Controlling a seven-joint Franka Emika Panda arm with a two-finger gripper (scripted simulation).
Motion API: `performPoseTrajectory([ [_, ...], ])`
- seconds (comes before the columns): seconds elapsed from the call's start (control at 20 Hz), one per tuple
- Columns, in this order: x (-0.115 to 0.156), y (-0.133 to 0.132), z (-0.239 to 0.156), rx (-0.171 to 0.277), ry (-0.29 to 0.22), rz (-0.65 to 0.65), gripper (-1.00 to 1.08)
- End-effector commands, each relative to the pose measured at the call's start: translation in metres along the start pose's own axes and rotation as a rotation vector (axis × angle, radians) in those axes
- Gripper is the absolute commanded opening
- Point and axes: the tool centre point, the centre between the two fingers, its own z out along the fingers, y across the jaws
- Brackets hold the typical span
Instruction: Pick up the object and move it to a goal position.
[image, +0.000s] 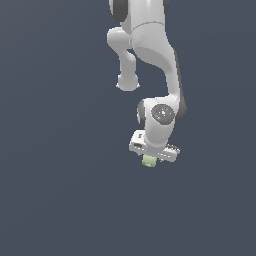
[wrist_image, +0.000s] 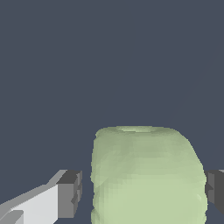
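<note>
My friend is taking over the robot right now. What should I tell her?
Gripper: open, one finger on each side of the green lump. One finger shows a gap; the other sits close, contact unclear.
Green lump: between the fingers, right under the hand in the exterior view.
Done: the hand is lined up around the lump.
Left: close, lift, carry to the goal. No goal mark shows.

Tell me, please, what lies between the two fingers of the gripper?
The pale green object sits between the gripper's fingers. The wrist view shows this; a narrow gap remains beside one finger, while the other looks close against it.
</note>
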Motion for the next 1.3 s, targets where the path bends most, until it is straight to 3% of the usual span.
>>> performPoseTrajectory([
  [0.0,0.0,0.0,0.008,0.001,0.001,0.001,1.0],
  [0.2,0.001,-0.001,0.01,0.001,0.001,0.001,1.0],
  [0.25,0.001,-0.001,0.01,0.001,0.001,0.001,-1.0],
  [1.25,-0.005,0.007,-0.011,0.001,0.001,0.001,-1.0],
])
